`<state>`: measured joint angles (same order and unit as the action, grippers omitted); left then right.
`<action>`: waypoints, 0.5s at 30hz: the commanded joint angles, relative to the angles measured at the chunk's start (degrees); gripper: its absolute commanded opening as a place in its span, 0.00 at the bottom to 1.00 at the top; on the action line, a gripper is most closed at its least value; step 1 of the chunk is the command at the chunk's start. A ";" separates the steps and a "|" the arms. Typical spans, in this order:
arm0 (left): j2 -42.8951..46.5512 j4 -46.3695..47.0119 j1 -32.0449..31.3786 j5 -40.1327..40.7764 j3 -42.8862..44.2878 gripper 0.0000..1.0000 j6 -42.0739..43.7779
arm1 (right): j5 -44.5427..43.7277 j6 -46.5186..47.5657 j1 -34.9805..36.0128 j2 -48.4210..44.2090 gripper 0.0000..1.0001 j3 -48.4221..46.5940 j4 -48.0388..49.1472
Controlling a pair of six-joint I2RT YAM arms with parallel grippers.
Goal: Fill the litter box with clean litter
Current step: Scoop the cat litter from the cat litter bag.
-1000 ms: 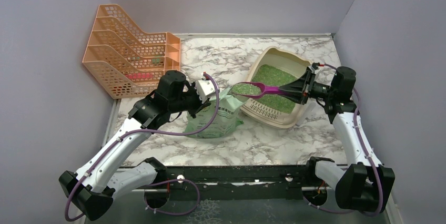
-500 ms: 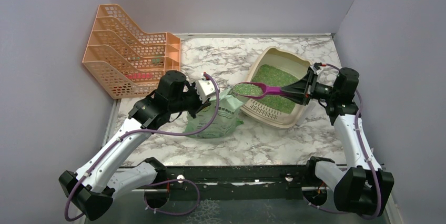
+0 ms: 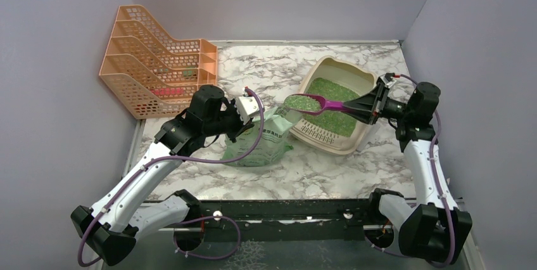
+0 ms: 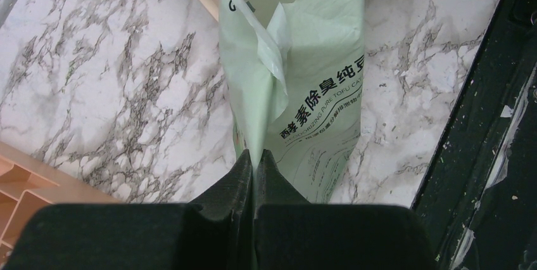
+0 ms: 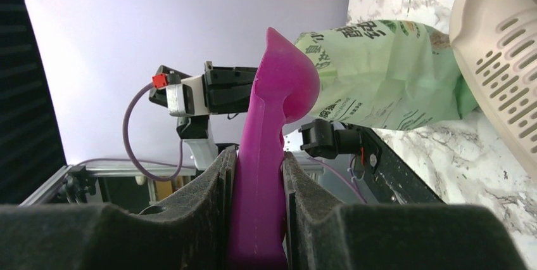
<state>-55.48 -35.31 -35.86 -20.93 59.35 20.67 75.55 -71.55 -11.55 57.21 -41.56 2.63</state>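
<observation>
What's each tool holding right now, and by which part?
Right tool grips the magenta scoop by its handle, bowl loaded with green litter. Left tool pinches the litter bag by a fold of its plastic.

One beige plastic litter tray (image 3: pixel 351 66), one translucent green plastic litter bag (image 3: pixel 263 140), one magenta plastic scoop (image 3: pixel 320 104), one orange mesh file rack (image 3: pixel 152 67), two white robot arms (image 3: pixel 142 178) (image 3: pixel 425 159) were there.

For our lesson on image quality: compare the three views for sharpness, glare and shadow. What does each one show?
Top external: even, soft light, sharp throughout, faint shadows beside the litter box. Left wrist: bag print crisp, left tool dark and soft near the lens, glare on the black edge. Right wrist: scene turned sideways, right tool blurred up close, scoop vividly lit.
</observation>
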 commanded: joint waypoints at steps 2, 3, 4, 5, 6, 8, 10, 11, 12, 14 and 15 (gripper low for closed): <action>1.52 3.73 0.00 0.45 2.96 0.00 0.25 | 2.41 -4.31 -3.08 -0.87 0.01 1.31 9.15; 1.56 3.75 0.00 0.38 2.96 0.00 0.48 | 2.50 -5.02 -3.66 -0.66 0.01 1.57 10.61; 1.48 3.76 0.00 0.27 2.92 0.00 0.65 | 2.58 -5.42 -4.27 -0.28 0.01 1.69 11.78; 1.47 3.76 0.04 0.13 2.88 0.00 0.69 | 2.52 -5.47 -4.80 0.10 0.01 1.60 12.20; 1.44 3.72 0.00 0.03 2.87 0.00 0.69 | 2.44 -5.45 -5.49 0.58 0.01 1.52 12.46; 1.40 3.58 0.02 -0.24 2.79 0.00 0.73 | 2.61 -5.44 -6.82 1.64 0.01 1.56 13.46; 1.40 3.47 0.02 -0.33 2.79 0.00 0.76 | 2.94 -5.20 -8.77 2.63 0.01 1.54 14.25; 1.48 3.40 0.00 -0.32 2.79 0.00 0.80 | 3.35 -5.11 -9.82 3.12 0.01 1.67 14.54; 1.46 3.32 0.00 -0.26 2.81 0.00 0.91 | 3.71 -5.09 -10.90 3.55 0.01 1.78 15.06; 1.49 3.24 0.01 -0.21 2.87 0.00 0.91 | 4.47 -5.09 -13.21 4.56 0.01 2.28 15.87; 1.46 3.12 0.00 -0.26 2.95 0.00 0.99 | 4.90 -5.11 -14.33 5.06 0.01 2.47 16.47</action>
<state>-55.51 -35.31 -35.86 -20.95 59.35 20.86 77.14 -76.05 -22.46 60.95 -40.14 14.15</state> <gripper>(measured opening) 0.013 0.311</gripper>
